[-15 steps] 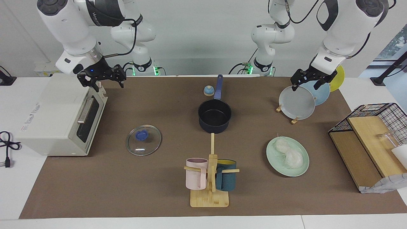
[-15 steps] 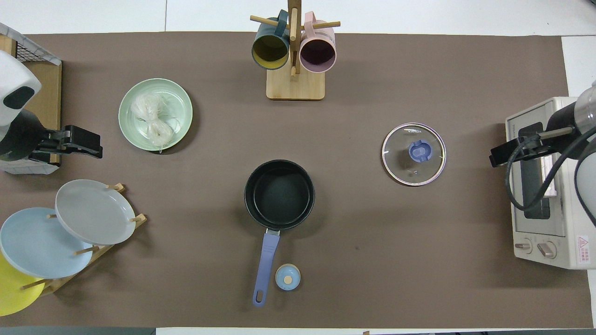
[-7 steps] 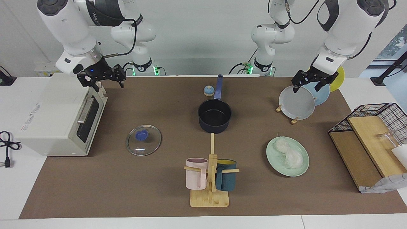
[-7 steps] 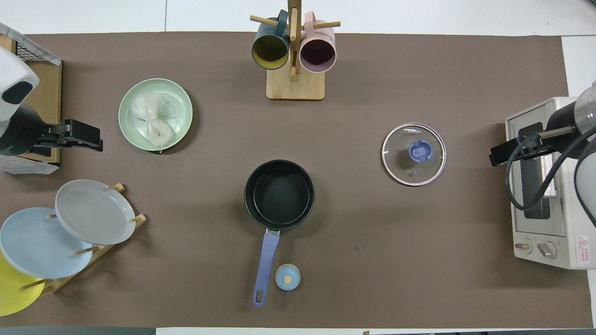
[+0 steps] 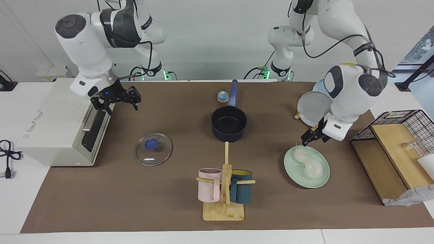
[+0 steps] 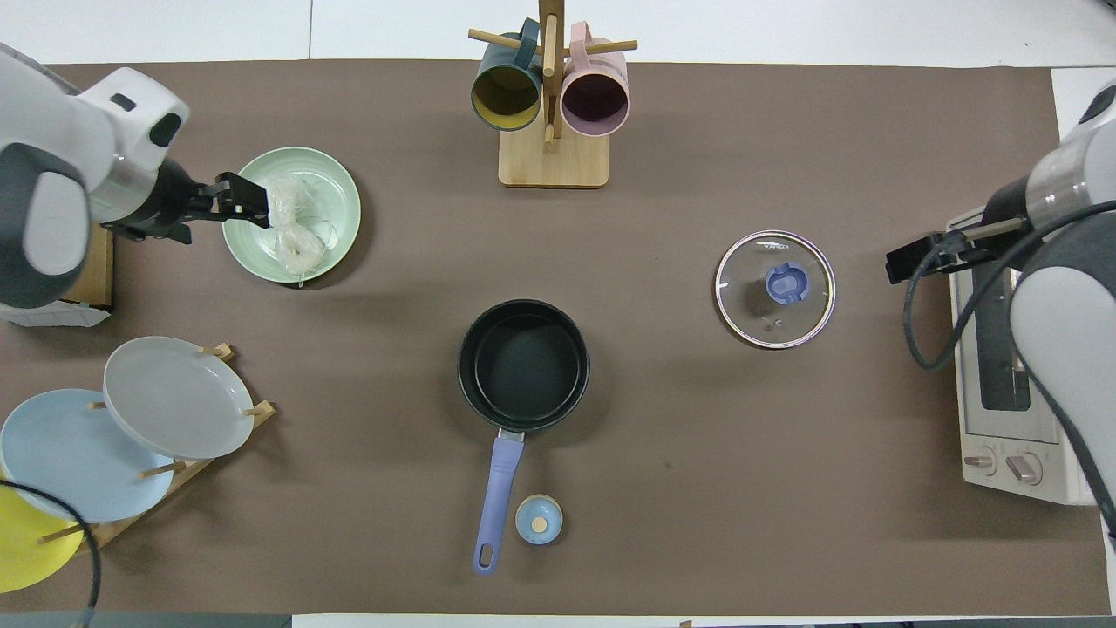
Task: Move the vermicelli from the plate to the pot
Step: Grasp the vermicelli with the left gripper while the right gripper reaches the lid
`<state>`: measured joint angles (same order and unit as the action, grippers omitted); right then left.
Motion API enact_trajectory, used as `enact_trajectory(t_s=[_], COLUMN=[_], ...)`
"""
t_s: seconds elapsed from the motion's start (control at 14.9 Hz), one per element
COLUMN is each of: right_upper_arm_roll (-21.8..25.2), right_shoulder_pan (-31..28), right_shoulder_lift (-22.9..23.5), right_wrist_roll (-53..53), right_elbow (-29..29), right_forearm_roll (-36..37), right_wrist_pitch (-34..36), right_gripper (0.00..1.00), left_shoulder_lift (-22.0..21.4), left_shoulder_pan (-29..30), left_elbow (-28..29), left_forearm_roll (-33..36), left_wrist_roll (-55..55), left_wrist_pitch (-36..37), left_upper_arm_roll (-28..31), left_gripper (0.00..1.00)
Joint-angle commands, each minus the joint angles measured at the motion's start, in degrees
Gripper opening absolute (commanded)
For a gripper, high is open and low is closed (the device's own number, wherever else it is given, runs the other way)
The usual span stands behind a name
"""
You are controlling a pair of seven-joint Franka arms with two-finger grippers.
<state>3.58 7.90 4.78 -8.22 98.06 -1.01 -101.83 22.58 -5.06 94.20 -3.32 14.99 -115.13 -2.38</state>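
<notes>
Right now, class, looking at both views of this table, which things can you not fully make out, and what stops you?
- Yellow plate: cut off by the overhead view's edge; in the facing view the left arm hides it.
- Left gripper over the plate: it is not touching the vermicelli.
- Pale oven: partly covered by the right arm in the overhead view.
- Right gripper: moves beside the oven.

The yellow plate [image 6: 22, 545] in the rack beside the grey plate [image 6: 177, 398] was cut by the overhead view's edge. In the facing view the left arm hid most of the rack's light blue plate [image 5: 318, 87].
</notes>
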Motion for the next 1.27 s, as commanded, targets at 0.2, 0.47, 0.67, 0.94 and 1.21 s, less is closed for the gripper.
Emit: enact_trajectory(t_s=[0.2,0.47,0.67,0.94,1.21], right_upper_arm_roll=[-0.2,-0.2,-0.2,-0.2,-0.2], right_shoulder_pan=[1.0,1.9,2.3,3.7,3.6], right_shoulder_lift=[2.9,5.1,8.5,10.9,11.7], right_wrist_roll=[0.7,0.5,0.0,-3.0,-4.9], right_elbow=[12.2,16.6,16.8,16.8,16.5], right_forearm_roll=[-1.1,-2.8,-4.4,-4.4,-4.3], right_wrist_pitch=[-18.3,-24.3,-26.3,-28.5,-29.0], right_gripper=[1.0,1.0,1.0,1.0,1.0], left_shoulder_lift=[5.7,5.7,5.7,5.9,1.6], left_shoulder_pan=[-1.0,-0.9,-0.6,-0.7,-0.6], left_elbow=[-1.1,1.2,0.7,-0.9,-4.8], left_forearm_roll=[2.2,2.8,2.9,2.9,1.2], left_wrist_roll=[8.5,10.5,10.4,9.9,9.4], left_wrist_pitch=[-5.6,-8.1,-8.4,-9.8,-3.4], left_upper_arm_roll=[0.7,0.6,0.6,0.6,0.0], left_gripper=[1.0,1.0,0.3,0.0,0.0])
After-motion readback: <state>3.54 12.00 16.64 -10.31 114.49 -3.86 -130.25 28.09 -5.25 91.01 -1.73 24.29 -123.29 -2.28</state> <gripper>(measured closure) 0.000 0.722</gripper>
